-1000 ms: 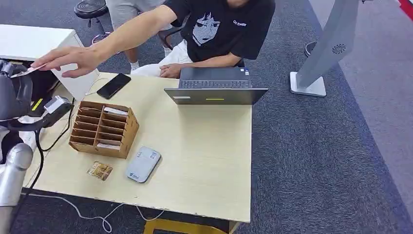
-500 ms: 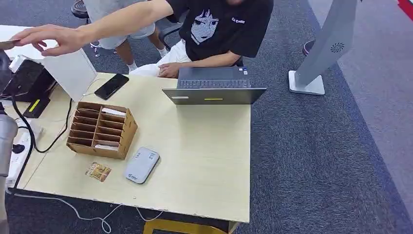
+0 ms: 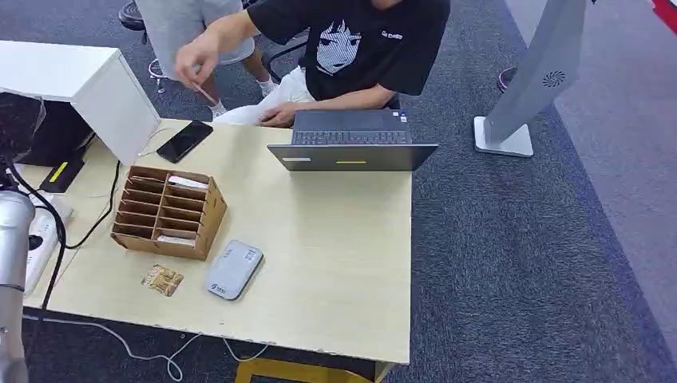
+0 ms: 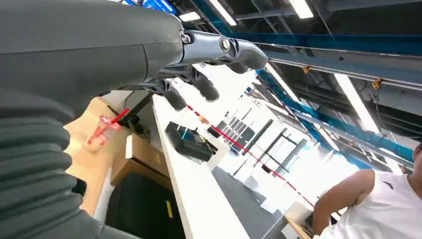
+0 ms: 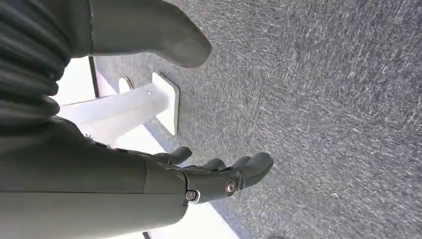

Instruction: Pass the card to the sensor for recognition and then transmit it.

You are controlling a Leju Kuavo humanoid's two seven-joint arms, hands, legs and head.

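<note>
A person's hand (image 3: 194, 57) holds the card (image 3: 204, 93) up in the air, past the far edge of the bench (image 3: 335, 263) and above the phone (image 3: 185, 140). The left hand (image 4: 199, 64) is raised high, with its fingers apart and nothing in it. The right hand (image 5: 199, 179) hangs over the grey carpet (image 5: 323, 99), fingers loose and apart, holding nothing. On the bench sit a brown box (image 3: 169, 211) with slots, a grey reader (image 3: 234, 269) near it, and a laptop (image 3: 352, 141).
</note>
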